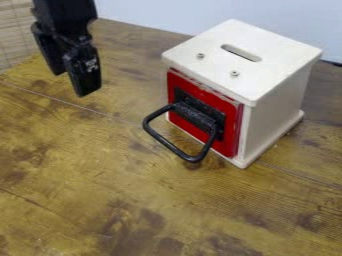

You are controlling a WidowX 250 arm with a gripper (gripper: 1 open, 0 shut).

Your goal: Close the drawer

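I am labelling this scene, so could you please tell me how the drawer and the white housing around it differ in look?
The drawer is red with a black front plate; the housing is plain white. The drawer carries a large black wire loop handle lying toward the table; the housing has none, only a slot on top. The drawer is smaller and sits within the housing's front. Both are boxy.

One bench, of worn wood. One white box stands on it, with one slot in its top and two small screws there, both in front of the slot. One red drawer sits in the box, carrying one black loop handle. One black gripper hangs over the bench.
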